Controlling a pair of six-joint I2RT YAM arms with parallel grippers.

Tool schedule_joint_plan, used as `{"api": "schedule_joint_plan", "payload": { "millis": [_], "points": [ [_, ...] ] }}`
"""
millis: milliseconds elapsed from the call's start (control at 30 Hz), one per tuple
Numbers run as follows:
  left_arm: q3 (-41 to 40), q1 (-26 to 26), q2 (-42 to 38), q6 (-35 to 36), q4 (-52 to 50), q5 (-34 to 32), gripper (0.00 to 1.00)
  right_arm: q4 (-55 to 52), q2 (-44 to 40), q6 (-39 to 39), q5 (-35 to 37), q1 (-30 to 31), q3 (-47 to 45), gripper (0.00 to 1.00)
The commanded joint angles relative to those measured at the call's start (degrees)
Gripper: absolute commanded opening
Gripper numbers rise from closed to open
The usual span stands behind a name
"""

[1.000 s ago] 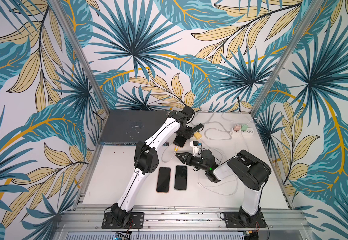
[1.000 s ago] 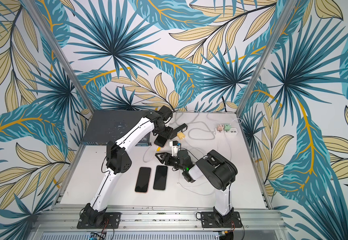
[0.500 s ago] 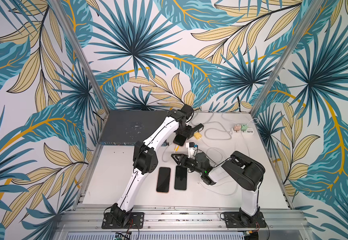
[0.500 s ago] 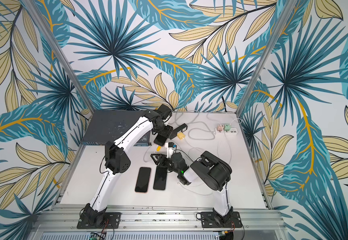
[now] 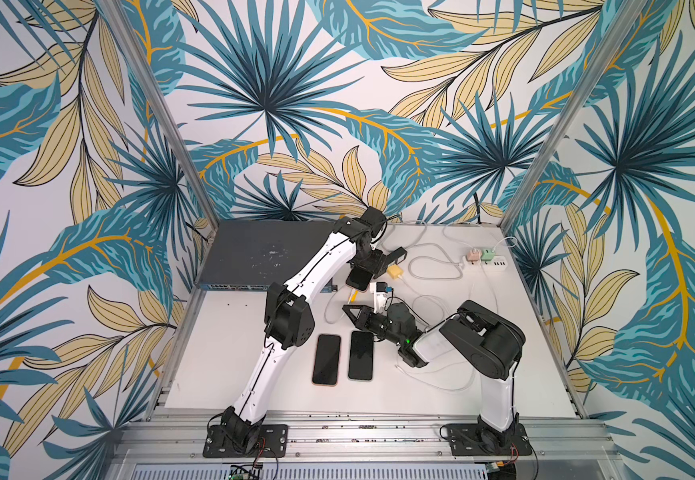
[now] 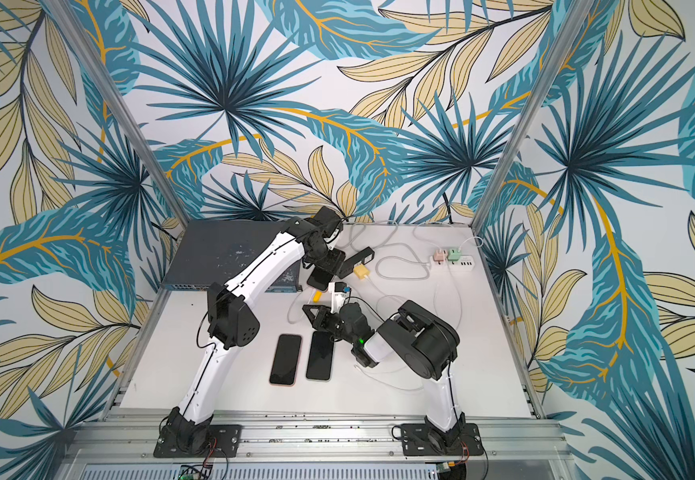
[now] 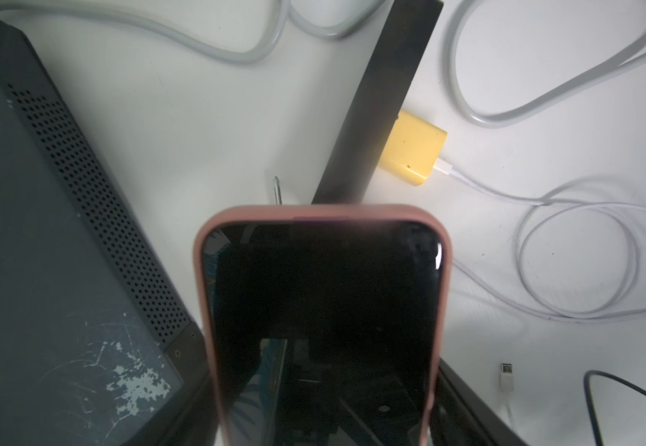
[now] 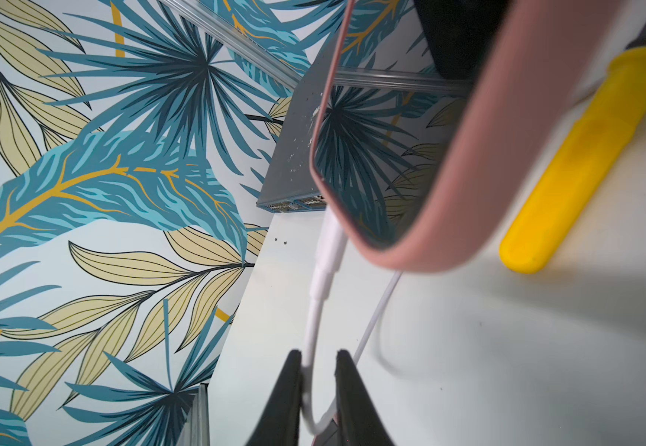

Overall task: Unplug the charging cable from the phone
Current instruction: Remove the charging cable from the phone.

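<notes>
My left gripper (image 5: 365,271) holds the phone (image 7: 325,316), a dark-screened phone in a pink case, tilted above the table near the back; the phone hides its fingers in the left wrist view. In both top views the phone (image 6: 316,280) hangs below that gripper. The white charging cable (image 8: 313,328) has its plug (image 8: 331,247) seated in the phone's lower edge (image 8: 449,173). My right gripper (image 8: 319,386) is shut on a loop of this cable just below the plug. It sits low over the table in front of the phone (image 5: 352,313).
Two dark phones (image 5: 326,359) (image 5: 361,355) lie flat at the table's front middle. A grey network switch (image 5: 267,253) fills the back left. A yellow charger (image 5: 394,272), a power strip (image 5: 489,264), looped cables (image 7: 584,262) and a yellow-handled screwdriver (image 8: 568,166) lie nearby.
My right gripper has moved left and forward toward the held phone, and its jaws have closed from wide apart onto the cable. The left arm and phone have stayed put.
</notes>
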Motion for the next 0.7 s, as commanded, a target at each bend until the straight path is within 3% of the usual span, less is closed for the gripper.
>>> {"api": "schedule_joint_plan", "payload": {
  "millis": [0, 300, 667],
  "points": [
    [1.03, 0.08, -3.24, -0.52, 1.14, -0.39, 0.55, -0.29, 1.12, -0.58, -0.88, 0.31, 0.58, 0.09],
    [1.42, 0.09, -2.65, -0.61, 1.24, -1.07, 0.54, 0.49, -0.67, -1.42, -4.5, 0.5, -3.51, 0.0],
    [2.51, 0.09, -1.75, -1.33, 1.54, -2.19, 0.54, -1.86, -2.29, -4.44, -8.13, 1.87, -3.57, 0.0]
  ]
}}
